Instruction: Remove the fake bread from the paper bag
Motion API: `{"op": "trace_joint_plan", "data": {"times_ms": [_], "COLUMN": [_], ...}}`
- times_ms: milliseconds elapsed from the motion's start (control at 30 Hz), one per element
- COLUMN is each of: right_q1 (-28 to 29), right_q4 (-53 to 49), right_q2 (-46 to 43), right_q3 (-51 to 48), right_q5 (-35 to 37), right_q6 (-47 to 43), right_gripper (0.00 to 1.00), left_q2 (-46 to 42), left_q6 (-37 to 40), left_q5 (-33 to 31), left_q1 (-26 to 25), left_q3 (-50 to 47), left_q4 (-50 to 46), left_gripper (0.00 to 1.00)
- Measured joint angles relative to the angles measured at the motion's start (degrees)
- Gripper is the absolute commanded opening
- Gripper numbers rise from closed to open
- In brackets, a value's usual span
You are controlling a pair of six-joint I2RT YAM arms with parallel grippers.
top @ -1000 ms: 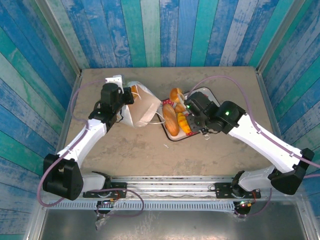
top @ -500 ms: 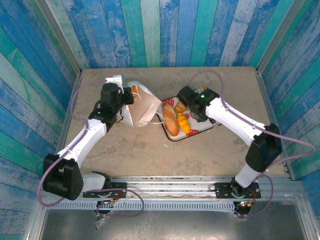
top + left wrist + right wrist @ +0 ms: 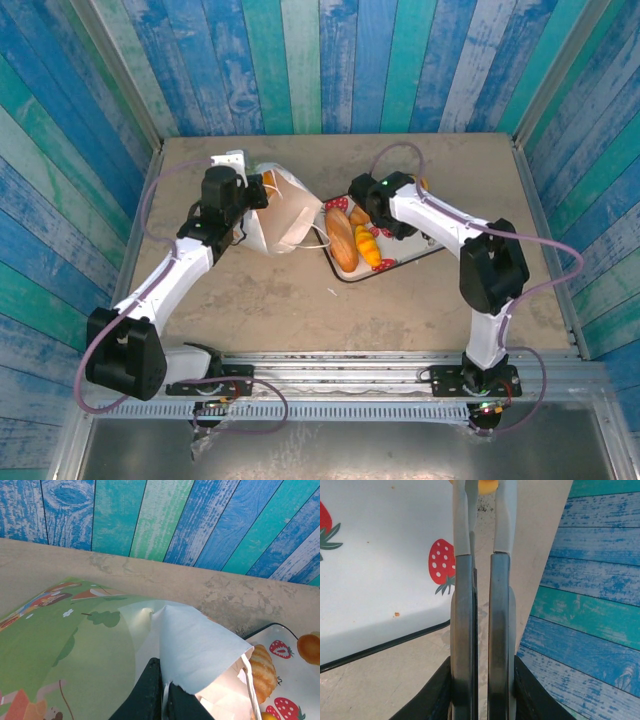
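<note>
- The paper bag (image 3: 285,218) lies on its side on the tabletop (image 3: 250,300). It is white and crumpled, with its mouth open and cord handles trailing.
- A tan oblong loaf (image 3: 341,241) lies outside the bag, just beside its mouth.
- A golden-orange ridged croissant (image 3: 368,247) lies alongside the loaf, on the side away from the bag.
- A round orange roll (image 3: 309,649) sits near them, also outside the bag.

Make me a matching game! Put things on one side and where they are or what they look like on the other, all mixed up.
Things:
1 paper bag
2 tan loaf
3 tray

Clues:
A has strawberries printed on it
B pinched by the left gripper
C lying on the tray

Pairs: 1-B, 2-C, 3-A
</note>
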Motion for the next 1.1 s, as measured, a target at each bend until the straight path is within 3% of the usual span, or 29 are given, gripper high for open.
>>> {"op": "trace_joint_plan", "data": {"times_ms": [500, 800, 1100], "right_q1": [-0.1, 1.9, 3.4], "right_q4": [-3.2, -3.6, -3.6], "right_q2": [7.5, 7.5, 7.5], "right_q3": [3.6, 3.8, 4.8], "right_q5": [2.0, -0.9, -4.3], "right_q6": [-0.3, -0.8, -1.7], "right_gripper": [0.26, 0.39, 0.45], "left_q2": [0.0, 0.0, 0.0], "left_q6": [-0.2, -0.2, -0.2], "left_q5": [0.2, 0.2, 0.2], "left_q1": [0.0, 0.0, 0.0], "left_q3": [0.0, 0.0, 0.0], "left_q4": [0.0, 0.0, 0.0], "left_gripper": [0.08, 0.07, 0.07]}}
